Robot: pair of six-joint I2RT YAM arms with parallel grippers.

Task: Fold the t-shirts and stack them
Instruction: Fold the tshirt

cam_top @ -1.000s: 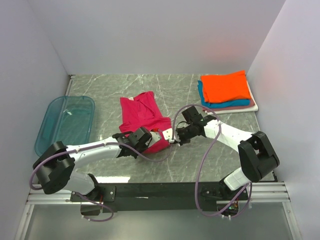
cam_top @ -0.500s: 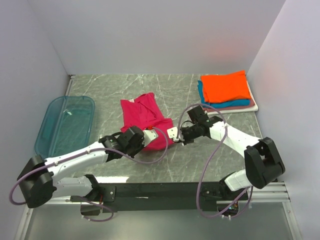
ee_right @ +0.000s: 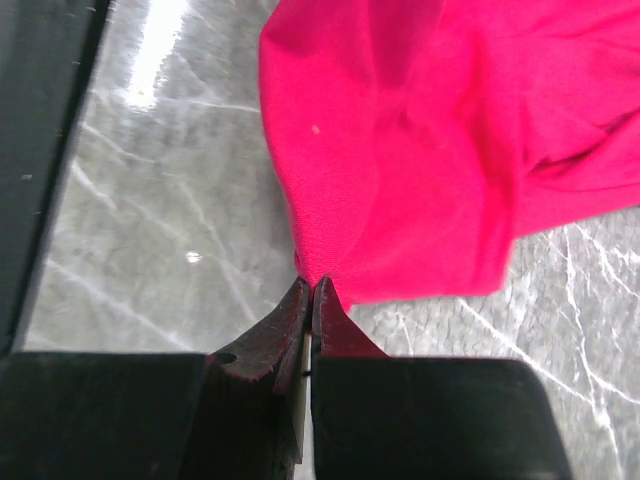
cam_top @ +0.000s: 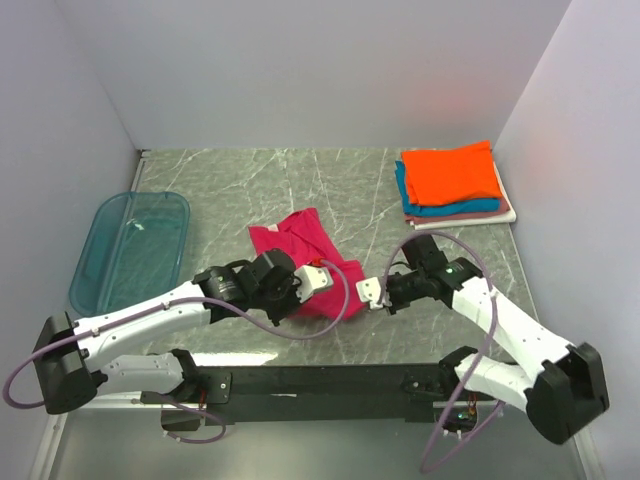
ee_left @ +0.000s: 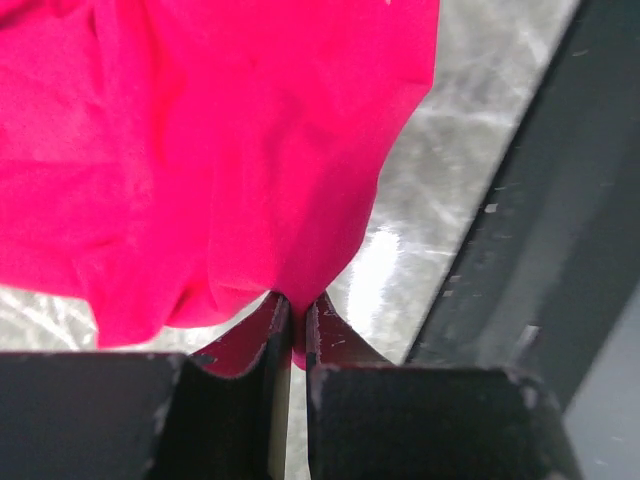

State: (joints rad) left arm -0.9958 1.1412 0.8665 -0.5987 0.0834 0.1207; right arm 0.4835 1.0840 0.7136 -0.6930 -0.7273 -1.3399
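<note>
Resting by the left edge of the grey marbled worktop (cam_top: 230, 180), the translucent blue tray (cam_top: 130, 250) played no part. The magenta-red t-shirt (cam_top: 298, 245) lay bunched and creased toward the near edge, about midway between the left and right edges. The stack of folded t-shirts (cam_top: 450, 180), orange on top with teal-blue and paler layers beneath, sat in the far right corner, well apart from the loose shirt.

The cloth looked light and limp. It would likely sag and wrinkle wherever it went unsupported, so the hem corners seemed the sensible places to take hold, spread wide enough to keep the edge taut.

Both tools were placed that way. The left gripper (cam_top: 316, 279) had its fingers pressed together on a small fold at the shirt's near edge, and the right gripper (cam_top: 369, 290) was clamped on a point of fabric at the shirt's near right corner. In each wrist view the shirt fanned away from the fingertips. Whether either pinch took one layer or several could not be made out, though it was probably more than one.
</note>
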